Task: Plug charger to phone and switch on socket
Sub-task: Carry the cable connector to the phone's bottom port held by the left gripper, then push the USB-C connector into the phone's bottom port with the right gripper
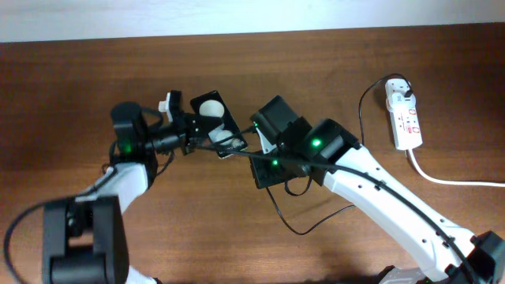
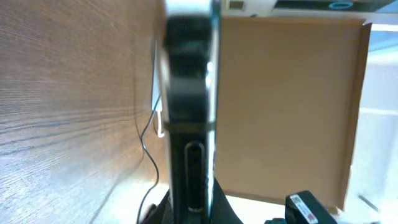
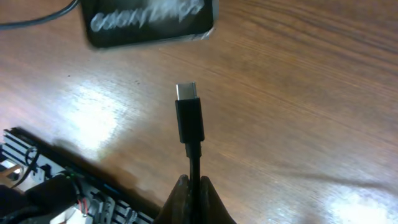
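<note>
Two grips set for plugging: left gripper (image 1: 192, 127) is clamping the phone (image 3: 149, 22) mid-frame, right gripper (image 3: 192, 188) is pinching the charger (image 3: 189, 118), needing tip-to-port alignment next.

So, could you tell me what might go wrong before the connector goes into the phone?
1. The right tool pinches the charger on its cable, below the connector, so the tip may bend aside against the phone.
2. The phone looks blurred and its port is not visible, so alignment is uncertain; it could twist in the left tool.
3. Cable slack loops beneath the right arm and might snag.
</note>
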`<state>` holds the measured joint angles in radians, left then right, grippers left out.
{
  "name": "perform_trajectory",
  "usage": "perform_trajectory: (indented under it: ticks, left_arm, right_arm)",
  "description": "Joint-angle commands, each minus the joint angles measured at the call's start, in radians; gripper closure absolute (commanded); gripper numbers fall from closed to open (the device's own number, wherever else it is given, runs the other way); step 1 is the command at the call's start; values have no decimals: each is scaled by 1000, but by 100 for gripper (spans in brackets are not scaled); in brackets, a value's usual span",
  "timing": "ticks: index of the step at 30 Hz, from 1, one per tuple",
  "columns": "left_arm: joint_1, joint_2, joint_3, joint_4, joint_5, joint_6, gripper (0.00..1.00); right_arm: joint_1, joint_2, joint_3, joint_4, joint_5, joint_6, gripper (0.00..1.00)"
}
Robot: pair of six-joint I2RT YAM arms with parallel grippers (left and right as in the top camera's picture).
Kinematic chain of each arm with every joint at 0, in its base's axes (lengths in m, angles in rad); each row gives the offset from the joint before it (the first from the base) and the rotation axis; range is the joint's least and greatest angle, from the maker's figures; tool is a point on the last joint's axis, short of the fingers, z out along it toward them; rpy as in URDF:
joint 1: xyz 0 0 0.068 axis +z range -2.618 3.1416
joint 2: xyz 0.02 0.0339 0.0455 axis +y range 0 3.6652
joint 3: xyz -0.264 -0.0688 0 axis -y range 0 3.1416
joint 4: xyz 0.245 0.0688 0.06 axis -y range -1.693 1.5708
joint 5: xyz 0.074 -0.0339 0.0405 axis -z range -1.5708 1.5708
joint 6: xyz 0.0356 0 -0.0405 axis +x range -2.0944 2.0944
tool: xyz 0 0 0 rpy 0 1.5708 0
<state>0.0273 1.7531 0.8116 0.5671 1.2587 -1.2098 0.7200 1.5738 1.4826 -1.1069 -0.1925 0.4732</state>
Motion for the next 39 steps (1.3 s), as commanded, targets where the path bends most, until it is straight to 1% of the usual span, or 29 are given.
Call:
perform_trajectory:
  ticks: [1, 4, 7, 13, 18, 20, 24, 28, 31, 39]
  left_arm:
    - [-1, 33, 55, 17, 74, -61, 100]
    - [0, 32, 55, 106, 90, -95, 100]
    - [0, 32, 55, 114, 108, -144, 100]
    - [0, 32, 55, 114, 126, -144, 100]
    - [0, 32, 55, 113, 125, -151, 100]
    - [-1, 32, 55, 113, 124, -193, 100]
    - [-2, 32, 55, 113, 121, -193, 100]
    - [-2, 32, 55, 113, 110, -193, 100]
    - [-2, 32, 55, 113, 106, -193, 100]
    - [-3, 32, 55, 113, 106, -192, 100]
  right_arm:
    - [77, -25, -4, 23, 111, 141, 96]
    - [144, -25, -4, 138, 210, 241, 96]
    - [144, -24, -4, 180, 225, 241, 96]
    - [144, -24, -4, 97, 230, 219, 96]
    - [144, -23, -4, 98, 204, 216, 96]
    - [144, -17, -4, 98, 201, 215, 96]
    - [144, -5, -4, 106, 201, 214, 96]
    - [144, 2, -4, 128, 196, 177, 96]
    - [144, 4, -4, 134, 193, 106, 96]
    - [144, 4, -4, 101, 193, 106, 96]
